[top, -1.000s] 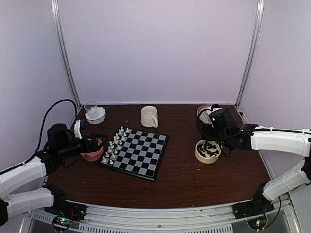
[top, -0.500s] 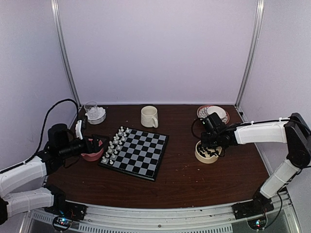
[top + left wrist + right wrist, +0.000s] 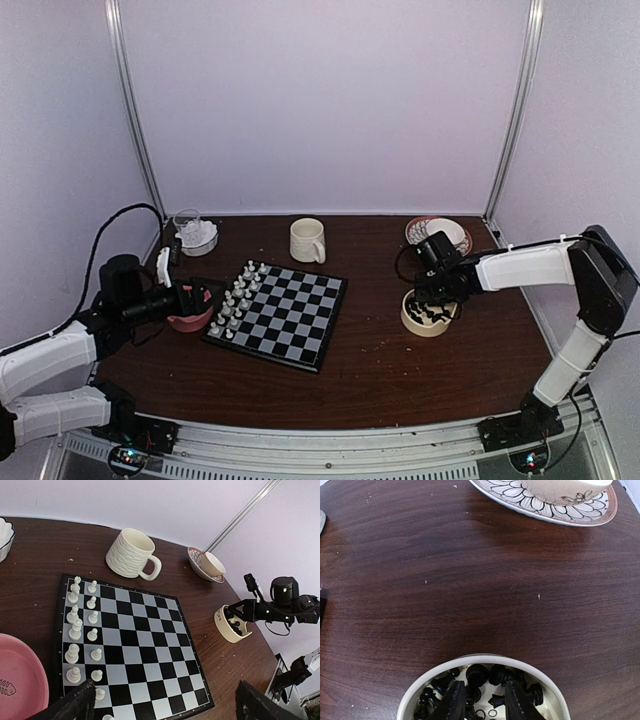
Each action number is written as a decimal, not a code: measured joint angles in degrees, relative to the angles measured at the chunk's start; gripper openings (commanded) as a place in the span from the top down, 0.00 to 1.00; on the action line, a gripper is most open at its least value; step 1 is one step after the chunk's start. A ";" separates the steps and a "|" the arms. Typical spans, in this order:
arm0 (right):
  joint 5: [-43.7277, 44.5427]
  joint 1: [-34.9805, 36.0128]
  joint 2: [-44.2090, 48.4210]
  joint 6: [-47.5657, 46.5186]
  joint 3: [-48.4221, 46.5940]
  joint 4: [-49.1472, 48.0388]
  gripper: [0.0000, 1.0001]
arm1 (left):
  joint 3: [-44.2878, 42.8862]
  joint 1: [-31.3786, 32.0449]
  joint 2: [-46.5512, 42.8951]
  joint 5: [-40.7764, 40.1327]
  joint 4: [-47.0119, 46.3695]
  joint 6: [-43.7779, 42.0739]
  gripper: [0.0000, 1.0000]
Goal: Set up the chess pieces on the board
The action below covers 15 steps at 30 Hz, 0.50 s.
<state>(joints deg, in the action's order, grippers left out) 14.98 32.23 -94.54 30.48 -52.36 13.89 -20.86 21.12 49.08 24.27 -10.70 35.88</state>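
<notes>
Both fingers (image 3: 451, 702) of the right gripper (image 3: 482, 704) are dipped into the cream bowl (image 3: 410, 692), standing close together among the black pieces (image 3: 477, 672). Whether one of these is actually clamped cannot be told, since the fingertips are dark among the black pieces near the lower edge of the wrist view. The left gripper (image 3: 165, 690) is held wide open and empty just off the left edge of the board (image 3: 150, 640), beside the pink bowl (image 3: 20, 675).

About half of the task is judged done. The white pieces (image 3: 76, 628) are ranged in two rows along the board's left side, the one nearest the left arm. No black piece is seen on the board, and the two rows on the opposite side are bare. The whole black set is therefore judged left to place, starting with the pick now in hand.

Being square, the board has no long axis; it is laid turned on the table (image 3: 470, 580), so that its sides run slantwise to the near edge. The white pieces are stood upright, their long axes vertical. The black pieces are heaped in the bowl, pointing every way, so each will probably need righting before it is set down.
</notes>
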 measured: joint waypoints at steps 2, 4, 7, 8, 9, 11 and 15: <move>-0.33 -0.44 -0.20 0.02 0.00 0.00 0.71 | 0.00 0.00 0.22 0.00 0.00 0.00 0.02; -0.85 -0.74 -0.63 0.17 -0.02 -0.04 0.71 | 0.00 0.00 0.26 0.00 0.00 0.02 0.02; -1.53 -0.94 -1.38 0.28 -0.02 -0.15 0.72 | 0.00 0.00 0.26 0.00 0.00 0.02 0.03; -1.73 -0.98 -1.46 0.37 -0.04 -0.22 0.73 | 0.00 0.00 0.26 0.00 -0.02 0.02 0.02; -1.95 -1.03 -1.55 0.42 -0.15 -0.20 0.73 | 0.00 0.00 0.26 0.00 -0.02 0.02 0.02; -2.21 -1.11 -1.77 0.46 -0.42 -0.22 0.74 | 0.00 0.00 0.26 0.00 0.00 0.00 0.02; -2.56 -1.14 -2.32 0.46 -1.11 -0.42 0.74 | 0.00 0.00 0.26 0.00 0.00 0.02 0.02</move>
<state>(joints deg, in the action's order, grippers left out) 12.43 31.09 -96.86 30.94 -53.47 13.47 -20.86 21.12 49.34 24.27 -10.70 35.90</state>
